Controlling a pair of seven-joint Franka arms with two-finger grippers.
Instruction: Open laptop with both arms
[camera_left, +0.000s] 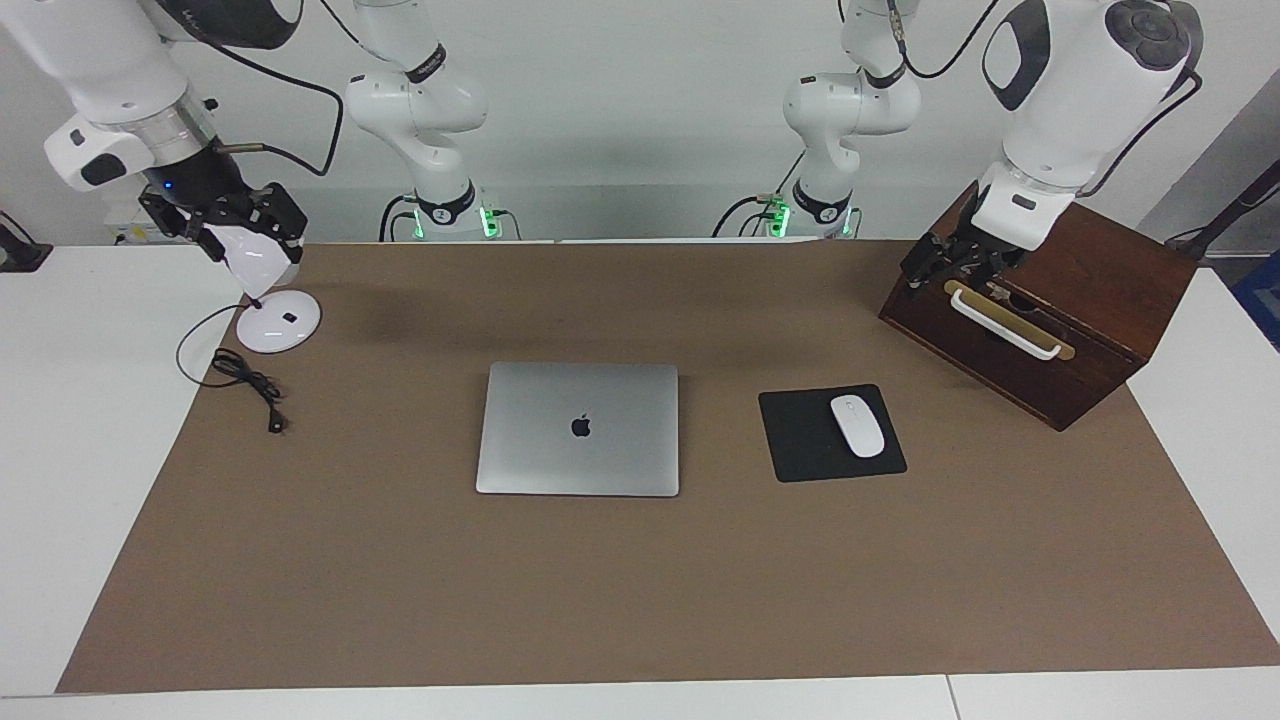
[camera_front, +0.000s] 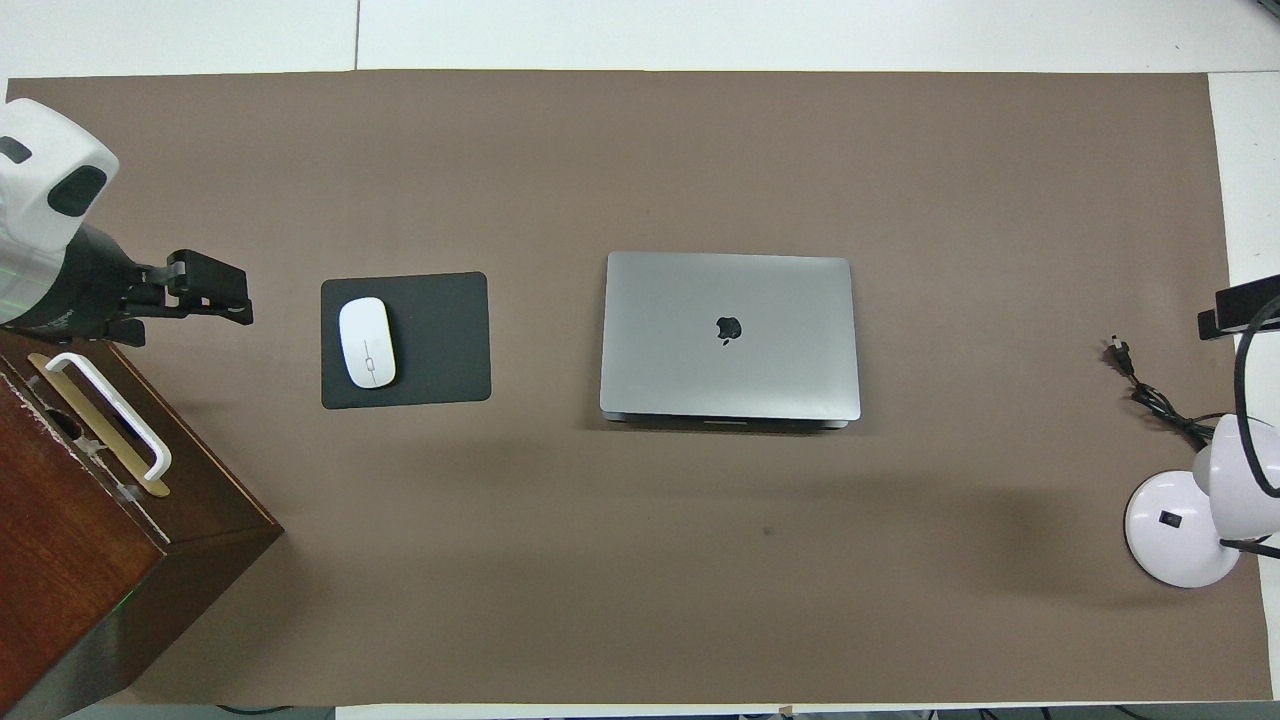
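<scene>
The laptop (camera_left: 578, 428) (camera_front: 729, 336) lies shut and flat in the middle of the desk (camera_left: 640, 590) (camera_front: 640, 560), lid up with the logo showing. Beside it, toward the left arm's end, a white mouse (camera_left: 857, 425) (camera_front: 367, 342) sits on a black mouse pad (camera_left: 800, 440) (camera_front: 440, 340).

The left tool (camera_left: 945, 262) (camera_front: 205, 290) hangs over the upper edge of a wooden box (camera_left: 1090, 330) (camera_front: 90, 520) at the desk corner nearest the left arm; it is wide open.

The right tool (camera_left: 225, 220) (camera_front: 1238, 310) hangs over the white lamp (camera_left: 275, 318) (camera_front: 1185, 525) at the corner nearest the right arm; its grip is wide open too. A black cord (camera_left: 245, 378) (camera_front: 1150, 395) trails from the lamp across the desk.
</scene>
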